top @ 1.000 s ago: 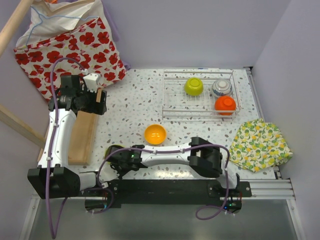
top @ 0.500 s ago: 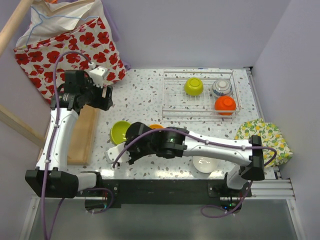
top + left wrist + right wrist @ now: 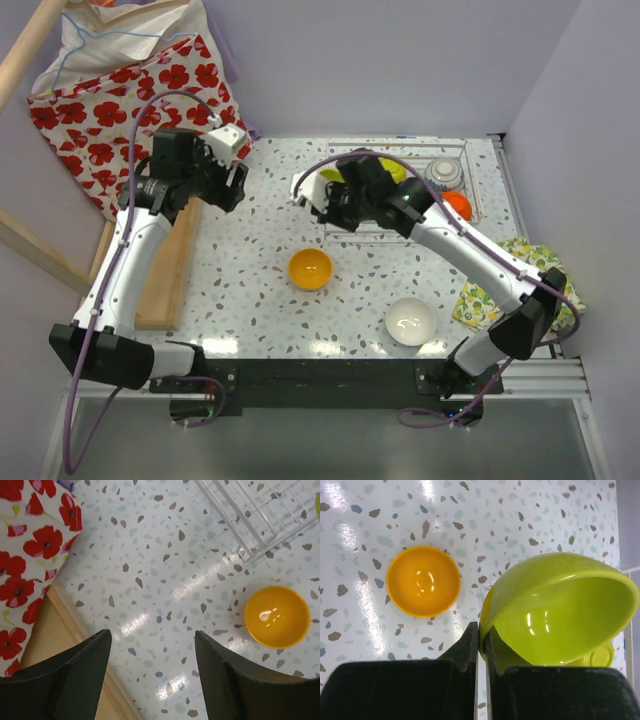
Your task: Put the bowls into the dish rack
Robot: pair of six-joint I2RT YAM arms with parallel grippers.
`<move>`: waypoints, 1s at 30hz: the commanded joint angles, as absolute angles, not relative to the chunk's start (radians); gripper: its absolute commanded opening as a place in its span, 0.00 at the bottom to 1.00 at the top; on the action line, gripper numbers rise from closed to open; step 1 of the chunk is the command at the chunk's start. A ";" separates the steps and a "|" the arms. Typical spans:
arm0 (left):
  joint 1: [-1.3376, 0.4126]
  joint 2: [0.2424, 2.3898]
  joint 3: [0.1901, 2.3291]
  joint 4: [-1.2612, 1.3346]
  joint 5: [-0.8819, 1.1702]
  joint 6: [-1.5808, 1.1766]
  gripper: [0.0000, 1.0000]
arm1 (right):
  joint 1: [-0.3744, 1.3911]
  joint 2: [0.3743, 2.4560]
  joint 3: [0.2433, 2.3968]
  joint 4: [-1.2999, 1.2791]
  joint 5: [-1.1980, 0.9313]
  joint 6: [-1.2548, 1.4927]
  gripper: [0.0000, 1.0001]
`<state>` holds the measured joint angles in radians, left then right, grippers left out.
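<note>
My right gripper [image 3: 481,631] is shut on the rim of a lime green bowl [image 3: 560,605], holding it tilted above the table. From above, that bowl [image 3: 332,177] hangs at the left end of the wire dish rack [image 3: 400,232]. In the rack sit a second lime bowl [image 3: 398,172], mostly hidden by my arm, a blue-patterned bowl [image 3: 443,173] and a red-orange bowl [image 3: 459,203]. An orange-yellow bowl [image 3: 310,268] and a white bowl [image 3: 411,321] rest on the table. My left gripper [image 3: 152,650] is open over bare table, with the orange-yellow bowl [image 3: 277,616] to its right.
A flat wooden tray [image 3: 168,270] lies along the left side. A red-flowered bag [image 3: 130,90] fills the back left corner. A lemon-print cloth [image 3: 530,275] lies at the right edge. The rack's corner [image 3: 250,550] shows in the left wrist view.
The right arm swung from the front left of the table up to the rack's left end with the lime bowl. The left gripper drifted right and its jaws narrowed slightly.
</note>
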<state>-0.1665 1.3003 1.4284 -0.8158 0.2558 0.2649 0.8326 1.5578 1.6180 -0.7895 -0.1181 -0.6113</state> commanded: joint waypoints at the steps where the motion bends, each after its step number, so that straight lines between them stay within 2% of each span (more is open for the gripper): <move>1: -0.218 1.394 1.552 -0.687 0.296 0.276 0.72 | 0.637 1.474 1.629 -0.743 -0.312 -0.499 0.00; 5: -0.290 1.537 1.666 -0.683 0.354 0.317 0.71 | 0.408 1.583 1.713 -0.692 -0.628 -0.248 0.00; 6: -0.302 1.593 1.719 -0.684 0.351 0.331 0.70 | 0.369 1.603 1.716 -0.654 -0.788 -0.186 0.00; 9: -0.350 1.716 1.842 -0.735 0.307 0.370 0.67 | 0.253 1.695 1.694 -0.427 -0.989 0.093 0.00; 10: -0.363 1.742 1.867 -0.742 0.290 0.370 0.65 | 0.215 1.716 1.681 -0.270 -1.035 0.168 0.00; 14: -0.374 1.812 1.921 -0.707 0.239 0.327 0.56 | 0.163 1.821 1.605 0.064 -1.127 0.545 0.00; 17: -0.400 1.839 1.934 -0.675 0.213 0.321 0.35 | 0.140 1.900 1.571 0.355 -1.173 0.810 0.00; 18: -0.411 1.862 1.951 -0.670 0.207 0.334 0.15 | 0.135 1.943 1.571 0.409 -1.181 0.863 0.00; 19: -0.426 1.874 1.963 -0.669 0.206 0.337 0.05 | 0.124 1.962 1.572 0.484 -1.184 0.903 0.00; 20: -0.433 1.899 1.982 -0.654 0.207 0.339 0.00 | 0.118 1.976 1.572 0.511 -1.186 0.949 0.00; 30: -0.502 2.045 2.009 -0.462 0.212 0.330 0.00 | 0.071 2.155 1.681 0.400 -1.203 0.897 0.00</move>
<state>-0.4885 1.9854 1.9728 -0.5720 0.2230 0.3328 0.0872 2.1223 1.6104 0.3466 -1.1519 0.8658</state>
